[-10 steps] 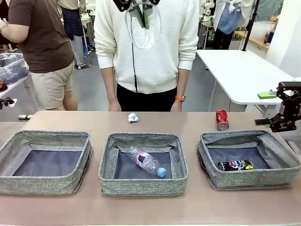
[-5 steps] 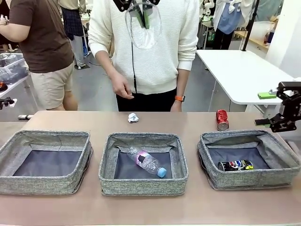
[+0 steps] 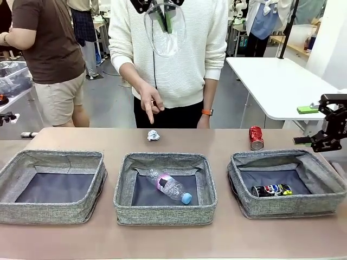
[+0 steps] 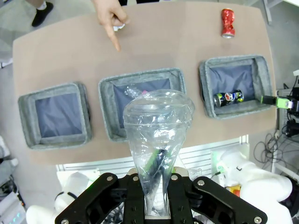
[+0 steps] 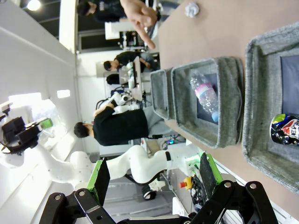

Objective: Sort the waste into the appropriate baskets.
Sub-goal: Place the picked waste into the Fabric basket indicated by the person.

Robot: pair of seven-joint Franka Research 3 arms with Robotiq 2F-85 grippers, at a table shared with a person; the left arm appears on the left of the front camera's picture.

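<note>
High over the table, my left gripper is shut on a clear plastic cup; in the left wrist view the cup stands up between my fingers above the middle basket. That middle basket holds a pink-labelled, blue-capped bottle. A dark multicoloured can lies in the right basket. The left basket holds nothing. A red can and a white paper ball rest on the table beyond the baskets. My right gripper hangs open past the right basket, and its open jaws hold nothing.
A person in a white sweater stands at the far edge, one hand pointing a finger down over the paper ball. Another person stands at the back left. A white table sits behind on the right. Bare tabletop runs along the front.
The person's hand has risen from their side and now points down toward the paper ball. Neither arm has moved.
</note>
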